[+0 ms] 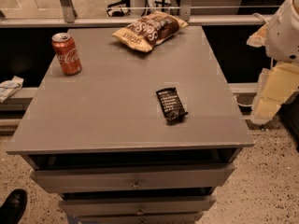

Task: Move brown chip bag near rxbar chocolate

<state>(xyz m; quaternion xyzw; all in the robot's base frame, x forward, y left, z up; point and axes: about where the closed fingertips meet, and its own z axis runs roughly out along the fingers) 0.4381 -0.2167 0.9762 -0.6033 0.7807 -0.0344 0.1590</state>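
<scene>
Camera view: my gripper (268, 104) hangs at the right edge of the frame, off the table (117, 106). It is wide open. The chip bag (149, 30) lies at top middle, well apart from the bar (171, 104), right of center. I think reaching for the bag comes first. The can (67, 53) stands upper left, out of my way.

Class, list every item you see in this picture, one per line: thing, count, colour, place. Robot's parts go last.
chip bag: one, brown and tan, back middle of the table.
soda can: one, red, upright, back left.
snack bar: one, black, right of centre.
table: one, grey, drawers in front.
shoe: one, black, floor, lower left.
gripper: one, cream, right edge, beside the table.
</scene>
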